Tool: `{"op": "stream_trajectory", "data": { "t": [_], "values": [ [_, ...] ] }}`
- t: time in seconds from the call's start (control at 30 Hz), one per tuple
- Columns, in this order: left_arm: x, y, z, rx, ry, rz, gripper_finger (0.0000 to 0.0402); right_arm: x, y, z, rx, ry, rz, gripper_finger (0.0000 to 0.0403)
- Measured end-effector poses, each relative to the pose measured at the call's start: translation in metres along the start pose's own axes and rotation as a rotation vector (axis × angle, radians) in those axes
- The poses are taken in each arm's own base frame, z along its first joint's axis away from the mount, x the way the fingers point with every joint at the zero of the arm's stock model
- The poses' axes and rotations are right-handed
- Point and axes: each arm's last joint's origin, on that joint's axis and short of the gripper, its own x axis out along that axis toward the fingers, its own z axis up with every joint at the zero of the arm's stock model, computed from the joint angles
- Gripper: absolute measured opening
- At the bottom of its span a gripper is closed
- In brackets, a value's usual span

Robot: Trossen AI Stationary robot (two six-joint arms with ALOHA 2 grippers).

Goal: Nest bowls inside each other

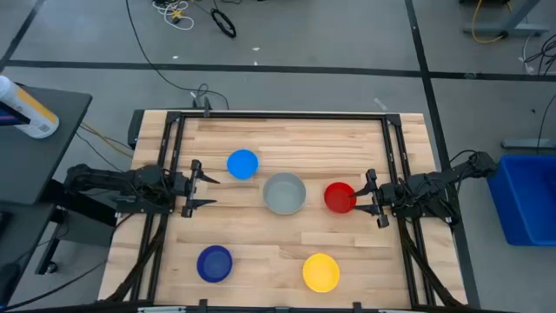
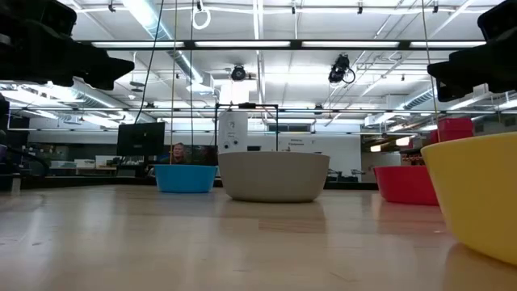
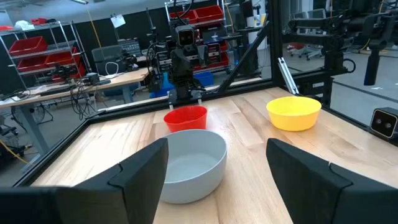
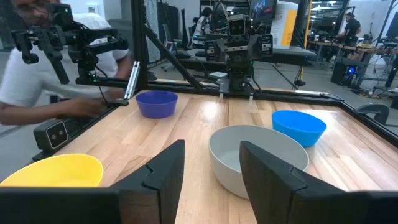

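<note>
Five bowls rest upright on their bases, apart from one another, on the wooden table (image 1: 287, 239): light blue (image 1: 242, 163), grey (image 1: 284, 193) in the middle, red (image 1: 340, 196), dark blue (image 1: 215, 263) and yellow (image 1: 321, 272). My left gripper (image 1: 205, 190) hovers open at the table's left edge, pointing level toward the grey bowl (image 3: 189, 165). My right gripper (image 1: 372, 198) hovers open at the right edge, just right of the red bowl (image 3: 185, 118), which its own wrist view does not show. Nothing lies between either pair of fingers.
A black frame (image 1: 178, 122) runs around the table. Beyond the table's near edge, a person's arm in a white sleeve (image 4: 62, 106) shows close to the dark blue bowl (image 4: 156, 103). A blue bin (image 1: 530, 196) stands on the floor to the right.
</note>
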Motion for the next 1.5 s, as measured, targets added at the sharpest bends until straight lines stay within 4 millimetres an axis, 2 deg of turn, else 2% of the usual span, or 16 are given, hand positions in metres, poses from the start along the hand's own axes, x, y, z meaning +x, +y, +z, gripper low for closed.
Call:
{"op": "stream_trajectory", "data": {
  "t": [1.07, 1.3, 1.5],
  "values": [
    [0.0, 0.0, 0.0, 0.0, -0.002, 0.002, 0.0277, 0.0, 0.0, 0.001, 0.005, -0.005, -0.003, 0.0164],
    [0.0, 0.0, 0.001, -0.064, -0.012, 0.009, 0.0277, -0.001, -0.003, 0.012, -0.041, -0.113, -0.085, 0.0162],
    [0.0, 0.0, 0.001, -0.09, -0.013, 0.011, 0.0277, -0.004, -0.004, 0.027, 0.025, -0.269, -0.104, 0.0162]
  ]
}}
